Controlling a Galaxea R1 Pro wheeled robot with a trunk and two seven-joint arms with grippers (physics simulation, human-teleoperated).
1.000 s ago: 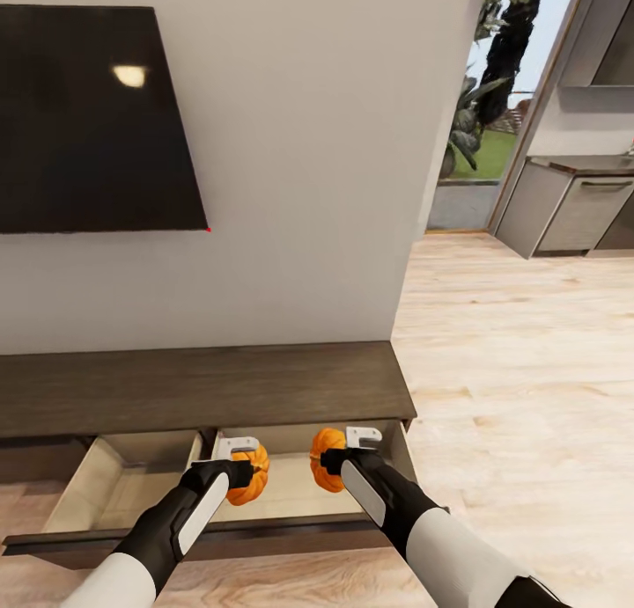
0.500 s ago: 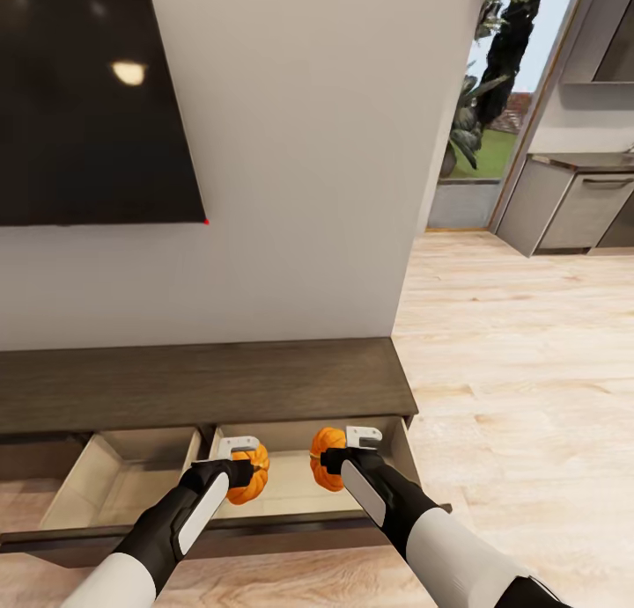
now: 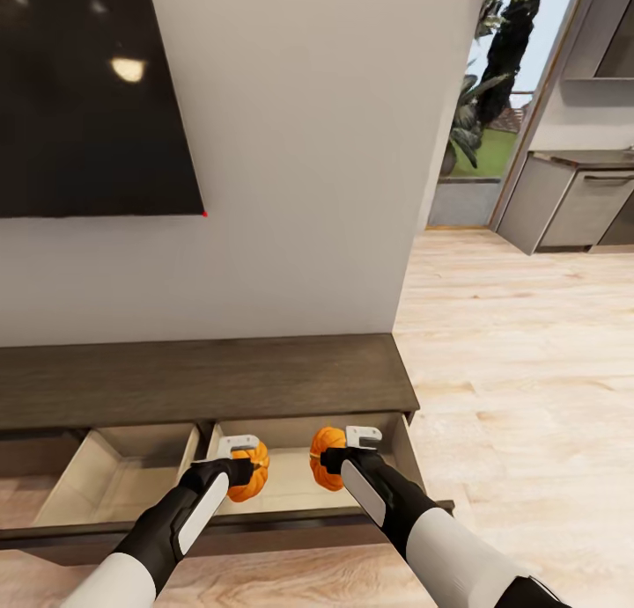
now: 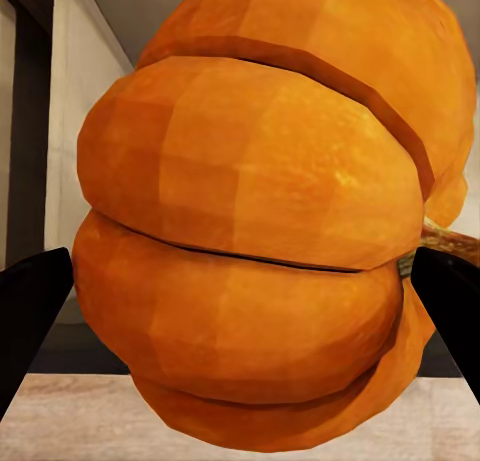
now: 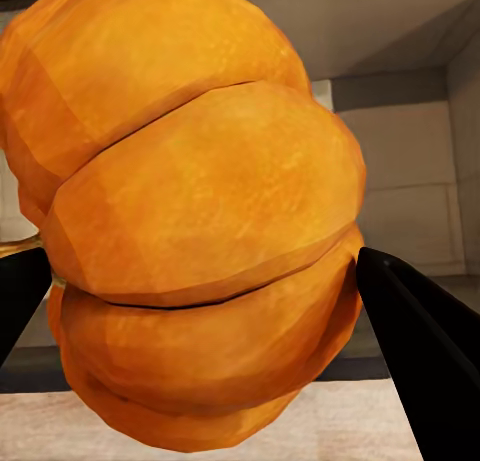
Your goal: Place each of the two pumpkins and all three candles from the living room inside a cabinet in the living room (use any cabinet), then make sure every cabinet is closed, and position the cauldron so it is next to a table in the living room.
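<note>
Left claw (image 3: pixel 250 464) was clamped on one pumpkin (image 3: pixel 249 478), and the right claw (image 3: pixel 328 458) was clamped on the other pumpkin (image 3: pixel 327 468); both wrist views showed the orange ribbed body wedged between the dark fingers. Both pumpkins hung over the pulled-out right drawer (image 3: pixel 291 494) of the dark-brown cabinet (image 3: pixel 202 379), above its pale floor and not resting on it. A second drawer (image 3: pixel 123 480) stood open just beside it on the left. Judged risk: release from this height could let a round pumpkin roll or bounce, strike the drawer front, or come to rest against the rim, where it would block closing. The two pumpkins were near each other, so simultaneous release could knock one into the other. Each claw also hung close under the cabinet top edge; a careless upward retreat could catch that lip. Lowering to the drawer floor before opening would reduce these faults. Candles, cauldron and closing the cabinets remained outstanding.
</note>
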